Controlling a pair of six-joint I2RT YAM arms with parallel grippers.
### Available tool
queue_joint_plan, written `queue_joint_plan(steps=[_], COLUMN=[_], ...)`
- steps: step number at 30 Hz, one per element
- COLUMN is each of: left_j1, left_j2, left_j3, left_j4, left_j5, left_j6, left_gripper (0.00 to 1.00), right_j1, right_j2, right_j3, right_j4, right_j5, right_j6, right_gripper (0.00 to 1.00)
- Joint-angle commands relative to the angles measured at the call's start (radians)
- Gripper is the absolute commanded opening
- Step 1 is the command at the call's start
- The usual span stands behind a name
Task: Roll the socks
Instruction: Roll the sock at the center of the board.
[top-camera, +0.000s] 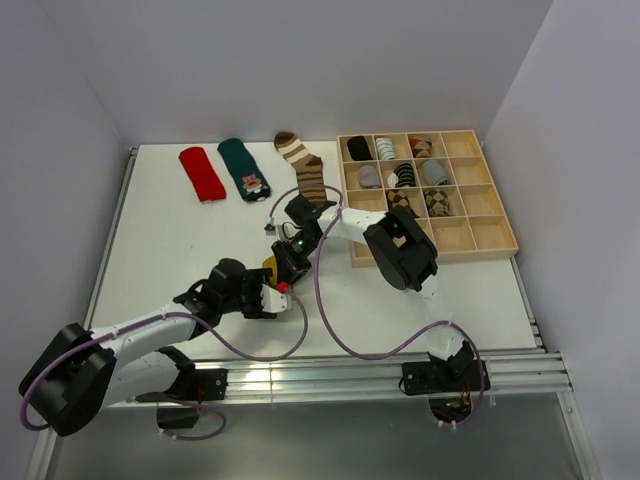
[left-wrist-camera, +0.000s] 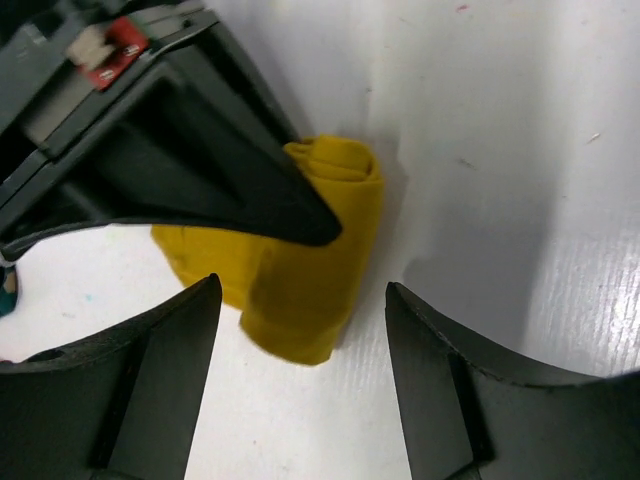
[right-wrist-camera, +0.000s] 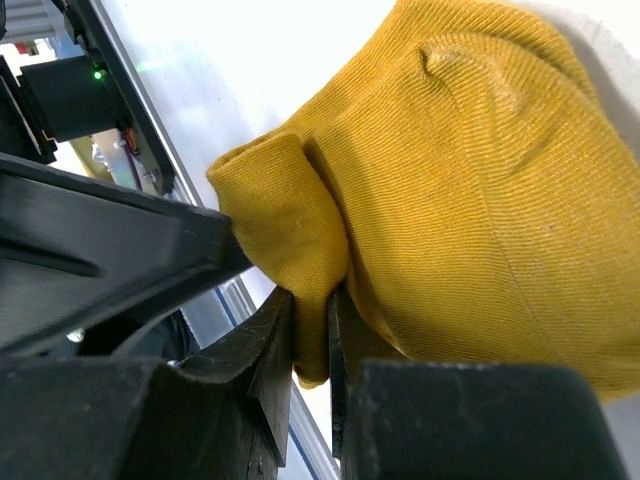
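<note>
Work is centring on the mustard sock (left-wrist-camera: 335, 225), which is lying on the white table (top-camera: 160, 240) between the two arms, near the middle of the near half. In the overhead view only a sliver of yellow (top-camera: 270, 266) is showing under the wrists.

The right gripper (right-wrist-camera: 310, 315) is pinching a folded lip of the sock, its fingers drawn almost together with just a thickness of knit between them. That narrow hold is probably there to keep the wound end from springing loose, since soft fabric like this tends to unroll once let go. The bulk of the sock is bulging above and to the right of that pinch.

The left gripper (left-wrist-camera: 300, 292) is standing wide, one finger on each side of the roll and neither touching it. It seems to be positioning itself to close on the bundle from the other side, so that one arm can hold while the other tucks. Whether the cuff is already turned over the roll is hard to tell, because the right finger is covering that end.

Farther back, the red sock (top-camera: 202, 172), the teal sock (top-camera: 245, 168) and the striped sock (top-camera: 303, 165) are lying flat in a row, the first two well apart from the arms, evidently waiting their turn. The wooden tray (top-camera: 482, 232) at the right is holding rolled socks (top-camera: 398, 176) in several compartments.
</note>
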Motion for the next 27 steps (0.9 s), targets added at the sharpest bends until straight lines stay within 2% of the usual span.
queue_joint_plan(steps=[1,5,7,8,9,14,15,16,18,19,20,24,27], left_j1=[-0.029,-0.059,-0.062,-0.064,-0.064,-0.062,-0.062,-0.062,-0.062,-0.062,-0.061,-0.042,-0.003], left_j2=[0.027,0.064,0.104,0.121,0.161,0.25,0.262,0.264,0.267,0.267,0.27,0.31,0.333], left_j3=[-0.013,-0.026,-0.013,-0.006,0.003,0.069,0.08,0.094,0.108,0.12,0.131,0.204,0.261], left_j4=[0.092,0.112,0.117,0.114,0.103,0.05,0.033,-0.004,-0.039,-0.058,-0.096,-0.238,-0.343], left_j5=[-0.023,-0.036,-0.039,-0.043,-0.048,-0.057,-0.054,-0.049,-0.03,-0.022,-0.014,0.044,0.114], left_j6=[0.039,0.053,0.048,0.048,0.042,0.012,0.01,0.009,0.001,-0.004,-0.008,-0.033,-0.048], left_gripper=[0.71,0.7,0.65,0.6,0.5,0.3,0.2,0.16,0.07,0.03,0.01,0.0,0.0], right_j1=[-0.01,-0.013,-0.013,-0.014,-0.014,-0.018,-0.021,-0.024,-0.03,-0.03,-0.033,-0.037,-0.051], right_j2=[0.028,0.034,0.037,0.037,0.037,0.023,0.022,0.02,0.007,-0.004,-0.016,-0.136,-0.257], right_j3=[0.017,0.027,0.034,0.034,0.034,0.031,0.028,0.028,0.018,0.009,0.0,-0.067,-0.142], right_j4=[-0.03,-0.038,-0.044,-0.044,-0.047,-0.056,-0.056,-0.058,-0.05,-0.035,-0.022,0.05,0.12], right_j5=[0.073,0.072,0.072,0.069,0.069,0.058,0.062,0.067,0.09,0.111,0.127,0.239,0.349], right_j6=[-0.02,-0.025,-0.026,-0.026,-0.028,-0.046,-0.045,-0.048,-0.048,-0.03,-0.025,0.015,0.069], right_gripper=[0.1,0.1,0.09,0.09,0.09,0.1,0.11,0.13,0.2,0.31,0.35,0.53,0.57])
